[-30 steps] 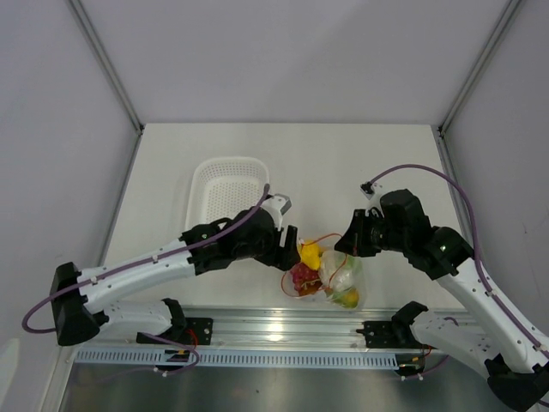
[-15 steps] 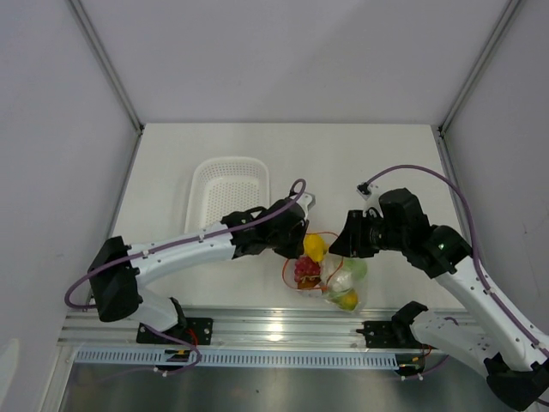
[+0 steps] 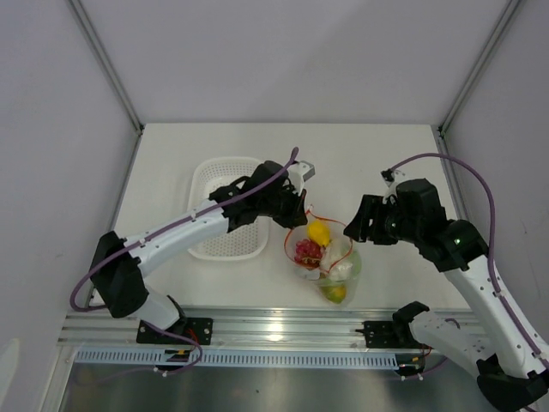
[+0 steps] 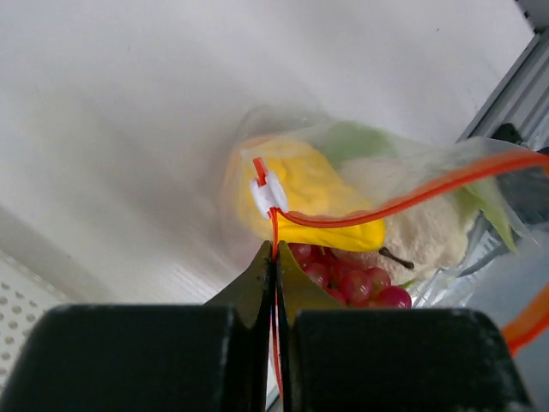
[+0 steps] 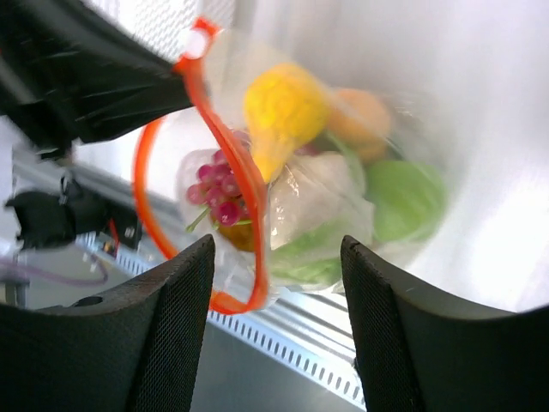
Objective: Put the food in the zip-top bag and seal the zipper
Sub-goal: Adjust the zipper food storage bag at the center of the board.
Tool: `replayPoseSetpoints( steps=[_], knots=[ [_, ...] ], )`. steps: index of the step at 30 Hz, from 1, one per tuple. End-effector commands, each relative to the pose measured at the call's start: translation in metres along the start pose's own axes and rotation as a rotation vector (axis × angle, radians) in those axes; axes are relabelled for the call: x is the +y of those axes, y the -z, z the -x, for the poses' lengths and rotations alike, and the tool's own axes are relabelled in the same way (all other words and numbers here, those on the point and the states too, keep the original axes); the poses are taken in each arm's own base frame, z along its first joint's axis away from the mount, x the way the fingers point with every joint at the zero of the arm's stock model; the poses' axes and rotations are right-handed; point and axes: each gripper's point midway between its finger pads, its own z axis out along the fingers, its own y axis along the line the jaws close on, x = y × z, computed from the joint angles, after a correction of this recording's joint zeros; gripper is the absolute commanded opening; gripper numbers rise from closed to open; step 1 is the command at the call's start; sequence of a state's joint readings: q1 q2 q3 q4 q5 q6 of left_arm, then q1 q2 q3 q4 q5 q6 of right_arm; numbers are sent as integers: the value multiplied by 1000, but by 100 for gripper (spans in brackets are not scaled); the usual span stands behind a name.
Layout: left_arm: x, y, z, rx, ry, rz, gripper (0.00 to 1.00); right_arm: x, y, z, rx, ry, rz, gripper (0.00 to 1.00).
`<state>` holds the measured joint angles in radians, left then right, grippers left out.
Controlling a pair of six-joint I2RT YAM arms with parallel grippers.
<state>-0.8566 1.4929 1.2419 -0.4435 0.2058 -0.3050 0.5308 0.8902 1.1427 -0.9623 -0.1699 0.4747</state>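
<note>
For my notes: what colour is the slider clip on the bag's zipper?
White; the small plastic slider clip shows best in left wrist view.

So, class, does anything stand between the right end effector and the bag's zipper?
Nothing visible. The open right end effector faces the zipper directly; the left end effector pinches its far end.

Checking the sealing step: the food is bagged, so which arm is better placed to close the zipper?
Left. The left claw is shut on the zipper beside the white slider; the right claw is open, gripping nothing.
</note>
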Motion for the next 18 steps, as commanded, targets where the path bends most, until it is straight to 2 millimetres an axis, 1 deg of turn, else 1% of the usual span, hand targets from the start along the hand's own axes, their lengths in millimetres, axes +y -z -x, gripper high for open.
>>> replayPoseSetpoints(
  steps=[1,2,3,6,7,8,9,10,11,12,14,15,16,17,18],
  knots=[
    [-17,8,45,-101,-85,-108,1,-27,12,10,-39,-29,-121,63],
    [-18,7,47,-102,-86,-114,1,-33,12,8,-36,-47,-141,63],
    [-21,1,47,-94,-86,-136,0,-44,10,6,-34,-76,-184,63],
    [-24,-8,48,-82,-71,-156,1,-64,10,-1,-39,-133,-280,62],
    [-22,-15,46,-66,-66,-157,1,-66,10,-2,-40,-147,-285,62],
    [-24,-15,53,-76,-69,-163,1,-63,10,0,-48,-150,-260,61],
    [-24,-18,53,-70,-66,-166,1,-47,15,0,-61,-141,-166,61],
    [-23,-23,53,-57,-64,-171,1,-39,19,5,-93,-136,-121,61],
    [-24,-23,55,-59,-65,-174,1,-31,26,16,-148,-127,-85,62],
    [-24,-23,58,-63,-65,-174,1,-24,34,20,-171,-111,-55,64],
    [-23,-25,57,-58,-65,-171,1,-11,45,31,-204,-83,-9,64],
    [-23,-24,59,-64,-66,-172,1,-15,43,35,-200,-83,-37,64],
    [-24,-23,61,-71,-70,-173,1,-18,44,35,-186,-88,-64,64],
    [-24,-23,62,-72,-70,-172,0,-16,48,41,-202,-79,-63,63],
    [-22,-23,63,-72,-67,-170,1,-10,49,43,-204,-68,-32,63]
  ],
)
